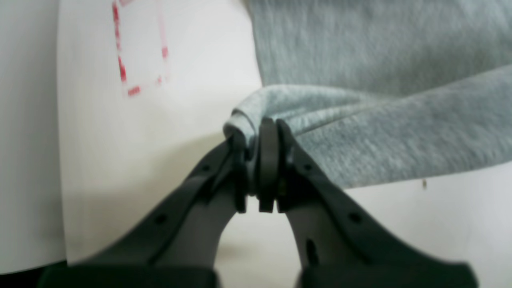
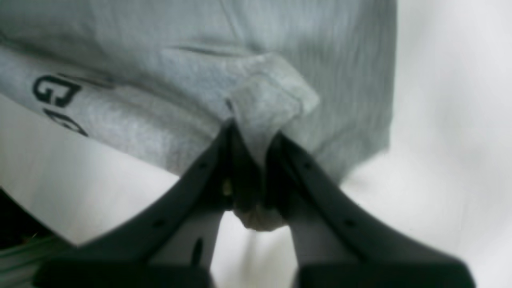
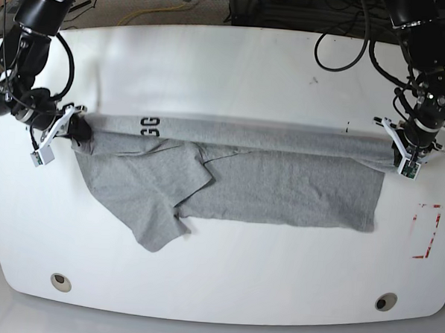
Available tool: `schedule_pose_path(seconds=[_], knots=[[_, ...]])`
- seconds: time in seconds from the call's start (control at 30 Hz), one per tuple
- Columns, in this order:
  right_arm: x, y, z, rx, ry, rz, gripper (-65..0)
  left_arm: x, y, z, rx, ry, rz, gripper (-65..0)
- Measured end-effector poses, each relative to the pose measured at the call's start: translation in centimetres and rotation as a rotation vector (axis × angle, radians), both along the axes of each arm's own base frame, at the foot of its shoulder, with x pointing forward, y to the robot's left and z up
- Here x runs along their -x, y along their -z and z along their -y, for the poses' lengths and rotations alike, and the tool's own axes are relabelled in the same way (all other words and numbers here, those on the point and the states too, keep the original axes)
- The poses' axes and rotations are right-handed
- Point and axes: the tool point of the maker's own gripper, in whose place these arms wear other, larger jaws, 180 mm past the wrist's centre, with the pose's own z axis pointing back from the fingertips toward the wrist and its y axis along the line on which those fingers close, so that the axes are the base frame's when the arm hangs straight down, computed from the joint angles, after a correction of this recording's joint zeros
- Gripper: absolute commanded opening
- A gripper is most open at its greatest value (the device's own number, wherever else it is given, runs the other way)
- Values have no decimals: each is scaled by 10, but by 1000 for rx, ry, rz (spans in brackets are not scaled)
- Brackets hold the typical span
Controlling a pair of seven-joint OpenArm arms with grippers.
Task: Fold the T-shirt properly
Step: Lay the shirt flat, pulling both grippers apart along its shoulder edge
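Observation:
The heather-grey T-shirt [image 3: 282,177] is stretched across the middle of the white table [image 3: 235,70]. Its upper edge is pulled taut between both grippers, and a sleeve [image 3: 156,215] spreads toward the front left. Black letters [image 3: 148,124] show near the left end of the taut edge. My left gripper [image 3: 399,152], at the right in the base view, is shut on a bunched end of the T-shirt [image 1: 380,132], pinched at the left gripper [image 1: 258,134]. My right gripper [image 3: 79,129] is shut on the other end; the right gripper [image 2: 252,138] clamps a folded corner of the T-shirt [image 2: 160,80] beside the letters [image 2: 56,92].
A red dashed rectangle [image 3: 426,231] is marked on the table at the front right, also seen as the red mark [image 1: 140,48] left of the cloth. Two round holes [image 3: 61,281] [image 3: 383,301] sit near the table's front edge. Cables [image 3: 348,54] lie at the back right.

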Motion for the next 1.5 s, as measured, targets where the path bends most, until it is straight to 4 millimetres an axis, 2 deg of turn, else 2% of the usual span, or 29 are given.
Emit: schedule_pose_path(seconds=[0.07, 0.23, 0.33, 0.4, 0.6, 0.7, 0.8, 0.9, 0.97, 1.13, 1.27, 1.33, 1.43, 1.5], knots=[[10, 1, 7, -19, 27, -17, -634, 10, 8, 1, 5, 1, -24, -650], [32, -2, 5, -156, 69, 1, -449, 34, 24, -6, 2, -16, -85, -650], [51, 5, 1, -211, 83, -28, -403, 45, 31, -10, -12, -24, -114, -637], [61, 10, -1, -224, 85, -50, -406, 51, 35, -10, -16, -23, -134, -589], [90, 26, -6, -252, 114, -108, -398, 76, 54, 6, -13, 105, -241, -278], [104, 26, -4, -232, 125, -120, -396, 86, 57, 8, -16, 112, -261, -211], [98, 14, -5, -197, 101, -81, -396, 83, 47, 9, -41, 120, -243, -210], [83, -2, -20, -208, 74, 0, -396, 71, 28, 14, -59, 138, -186, -210], [77, -6, -27, -216, 67, 25, -396, 69, 17, 12, -76, 126, -171, -210], [73, 14, -13, -77, 101, -43, -396, 65, -10, -18, -113, 43, -156, -210], [59, 15, -8, -15, 114, -34, -396, 46, -28, -29, -118, 28, -113, -206], [54, 14, -8, -6, 115, -28, -396, 42, -22, -30, -99, 18, -120, -206], [49, 16, -6, 23, 124, -32, -396, 42, 7, -21, -29, 35, -183, -210], [47, 21, -3, 62, 136, -53, -396, 50, 33, -20, 14, 26, -259, -210]])
